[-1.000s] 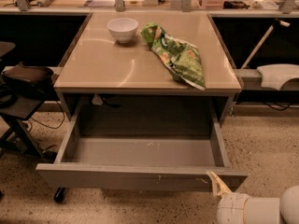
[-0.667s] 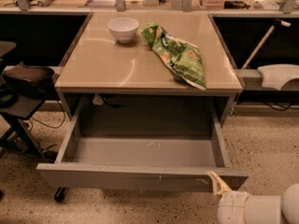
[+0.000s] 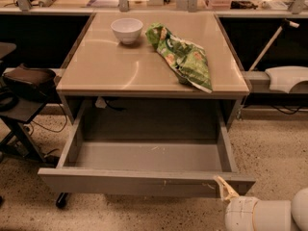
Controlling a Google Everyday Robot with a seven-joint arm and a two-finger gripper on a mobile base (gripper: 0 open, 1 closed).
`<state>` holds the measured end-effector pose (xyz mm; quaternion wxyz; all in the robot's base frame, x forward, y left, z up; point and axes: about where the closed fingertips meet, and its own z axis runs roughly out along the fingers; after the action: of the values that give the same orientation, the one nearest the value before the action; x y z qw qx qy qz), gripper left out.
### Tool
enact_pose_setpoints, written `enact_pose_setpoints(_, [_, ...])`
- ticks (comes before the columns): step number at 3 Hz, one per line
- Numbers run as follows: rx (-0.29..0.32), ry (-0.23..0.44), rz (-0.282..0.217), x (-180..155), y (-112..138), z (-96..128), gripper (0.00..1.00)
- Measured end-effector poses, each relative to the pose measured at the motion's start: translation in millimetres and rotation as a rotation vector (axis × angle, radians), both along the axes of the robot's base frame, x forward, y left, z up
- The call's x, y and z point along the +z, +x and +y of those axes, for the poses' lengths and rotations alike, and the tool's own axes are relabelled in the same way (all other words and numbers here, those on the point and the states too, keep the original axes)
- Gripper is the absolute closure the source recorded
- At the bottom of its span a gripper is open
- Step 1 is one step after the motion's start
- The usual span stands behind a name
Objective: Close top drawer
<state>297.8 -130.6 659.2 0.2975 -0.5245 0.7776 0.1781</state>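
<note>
Grey metal top drawer stands pulled well out below the desk, interior exposed. Its position matches that of one second ago, with no visible travel inward. The claw sits at the right end of the drawer front, at or against its upper edge, likewise unmoved (whether it is released or clenched cannot be told). Assessment: the closing push has not yet produced motion, and the full stroke remains to be done.

Desk surface: beige and glossy. It carries a white bowl near the back and a green snack bag just beside it, lying toward the right edge.

Room: speckled floor, a dark chair at the left, a cluttered counter behind the desk.
</note>
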Motion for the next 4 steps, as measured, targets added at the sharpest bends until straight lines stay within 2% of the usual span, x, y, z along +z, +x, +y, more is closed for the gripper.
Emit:
enact_pose_setpoints(1, [0.0,0.0,0.0,1.5,1.4,1.4,0.0])
enact_pose_setpoints(2, [-0.014,0.001,-0.006,1.2,-20.1,9.2,0.0])
enact_pose_setpoints(3, [-0.042,0.026,0.068,-24.9,-38.9,10.0,0.0])
enact_pose_setpoints(4, [-0.016,0.028,0.124,-48.5,-26.0,22.6,0.0])
